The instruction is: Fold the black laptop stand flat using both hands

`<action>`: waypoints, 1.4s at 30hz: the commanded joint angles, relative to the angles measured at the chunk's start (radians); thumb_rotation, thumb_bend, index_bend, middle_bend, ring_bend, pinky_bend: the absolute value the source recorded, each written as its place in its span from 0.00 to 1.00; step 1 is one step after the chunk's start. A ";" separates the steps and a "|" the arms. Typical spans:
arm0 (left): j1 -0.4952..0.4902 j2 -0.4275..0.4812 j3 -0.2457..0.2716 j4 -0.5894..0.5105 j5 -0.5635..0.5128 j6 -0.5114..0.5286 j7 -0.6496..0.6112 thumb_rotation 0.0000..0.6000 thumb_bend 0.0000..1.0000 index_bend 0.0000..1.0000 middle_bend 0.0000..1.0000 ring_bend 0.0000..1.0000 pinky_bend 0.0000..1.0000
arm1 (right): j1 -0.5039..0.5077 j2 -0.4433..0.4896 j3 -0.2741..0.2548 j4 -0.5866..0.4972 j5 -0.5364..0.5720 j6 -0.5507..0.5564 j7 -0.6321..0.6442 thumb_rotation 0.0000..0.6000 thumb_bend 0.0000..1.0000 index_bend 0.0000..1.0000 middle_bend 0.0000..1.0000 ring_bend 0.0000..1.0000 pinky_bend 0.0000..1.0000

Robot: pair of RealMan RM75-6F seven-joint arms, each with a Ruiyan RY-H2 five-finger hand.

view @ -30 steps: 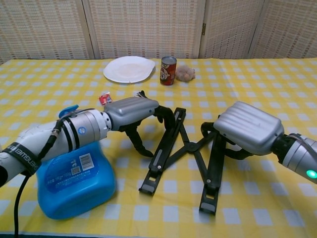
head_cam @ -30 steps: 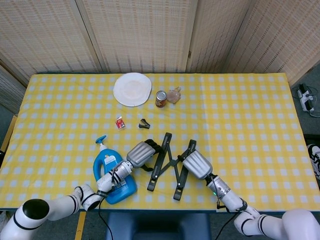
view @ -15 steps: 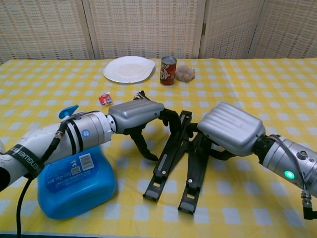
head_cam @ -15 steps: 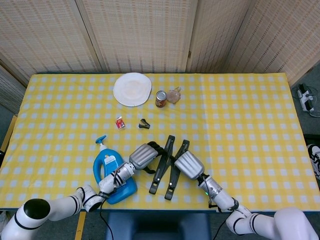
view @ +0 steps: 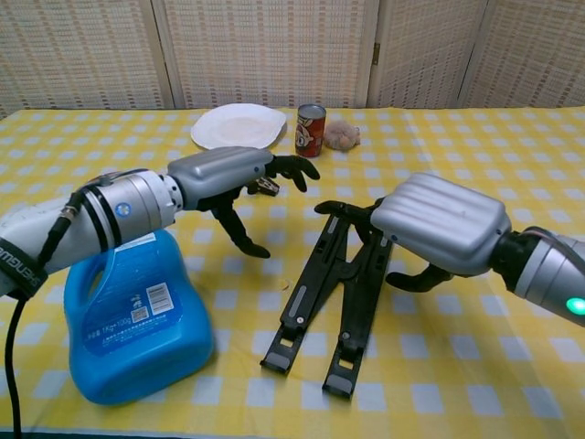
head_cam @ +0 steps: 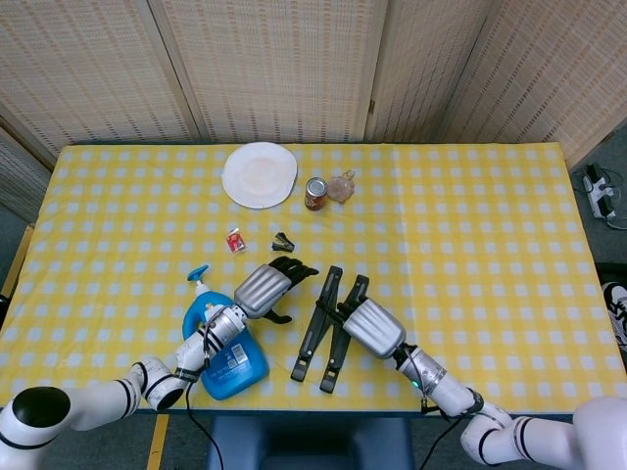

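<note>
The black hinged metal-and-plastic laptop stand (head_cam: 329,325) lies on the yellow-and-white checked tablecloth (head_cam: 490,235) near the front edge of the table, a little left of the middle. Its two long arms sit almost side by side, nearly parallel, so the folding looks close to done; a narrow gap shows between them toward the front ends.

The left hand (view: 239,179) hangs above the cloth just left of the stand, apart from it, fingers spread and holding nothing. The right hand (view: 430,224) rests over the stand's right arm near its far end, fingers open and reaching out over the stand; whether they touch it I cannot tell from either view.

The stand reads as stiff, fairly light and smooth-sided, with hinge joints that likely resist a little and then give. It would probably skate on the cloth if pushed from one side only, so the sound hold is on the outer faces of the two long arms, one hand on each, squeezing inward while keeping fingers clear of the closing gap.

A blue plastic detergent bottle (head_cam: 223,343) lies beneath the left forearm. Toward the far edge sit a white round plate (head_cam: 259,174) and a small printed tin can (head_cam: 315,193).
</note>
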 commanded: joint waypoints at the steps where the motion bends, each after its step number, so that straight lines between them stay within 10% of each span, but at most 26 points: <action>1: 0.019 0.049 -0.020 -0.050 -0.021 0.023 0.021 1.00 0.09 0.17 0.23 0.14 0.15 | 0.076 0.140 0.000 -0.181 0.055 -0.180 0.022 1.00 0.33 0.00 0.23 0.29 0.31; 10: 0.062 0.158 -0.056 -0.146 -0.061 0.073 0.047 1.00 0.09 0.15 0.18 0.10 0.07 | 0.208 0.199 0.043 -0.265 0.197 -0.436 -0.005 1.00 0.33 0.00 0.03 0.05 0.04; 42: 0.136 0.246 -0.048 -0.190 -0.102 0.076 0.022 1.00 0.09 0.12 0.14 0.05 0.00 | 0.333 0.158 0.001 -0.192 0.321 -0.513 -0.112 1.00 0.33 0.00 0.00 0.00 0.00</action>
